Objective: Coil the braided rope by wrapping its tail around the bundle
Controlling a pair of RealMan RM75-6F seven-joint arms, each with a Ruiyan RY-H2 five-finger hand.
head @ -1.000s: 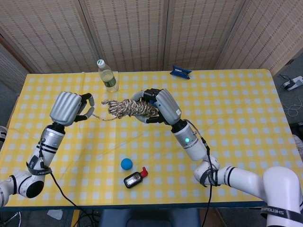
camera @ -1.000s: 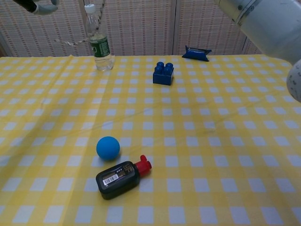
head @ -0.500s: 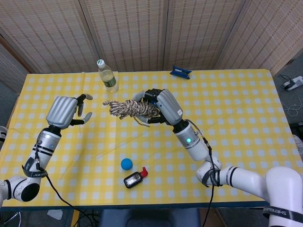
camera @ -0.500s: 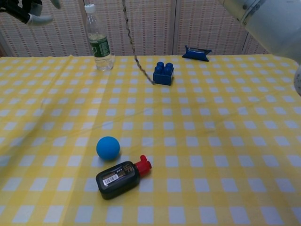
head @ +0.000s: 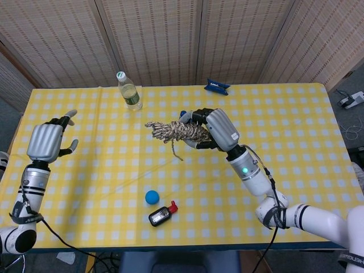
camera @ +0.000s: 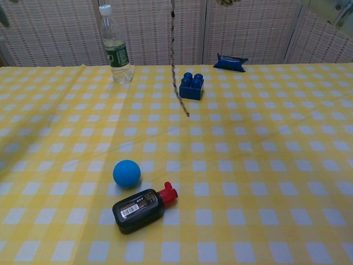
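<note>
Right hand (head: 219,128) sits mid-frame in the head view, fingers wrapped round the braided rope bundle (head: 176,131), holding it up off the bench (head: 296,131). Bundle sticks out to the left of the hand, lying roughly level. The tail (head: 176,149) hangs loose from the bundle's underside w/ a slight curl at the end, not wrapped round anything. In the chest view the same tail drops down from the top edge, centre-left, its tip dangling in front of the blue brick (camera: 191,85); can't tell from there whether the tip touches the cloth.

Left hand (head: 46,142) is far over at the left edge of the head view, well apart from the rope, fingers spread wide and holding nothing. Chest view shows at most a sliver of it at the top left corner, too little to read.

Other bits on the yellow check cloth: water bottle (head: 129,91) standing upright, upper left of centre; small blue packet (head: 217,86) at the top centre near the back edge; blue ball (camera: 127,173) lower centre-left, w/ a black bottle w/ red cap (camera: 142,207) lying on its side just beside it, cap pointing right.
</note>
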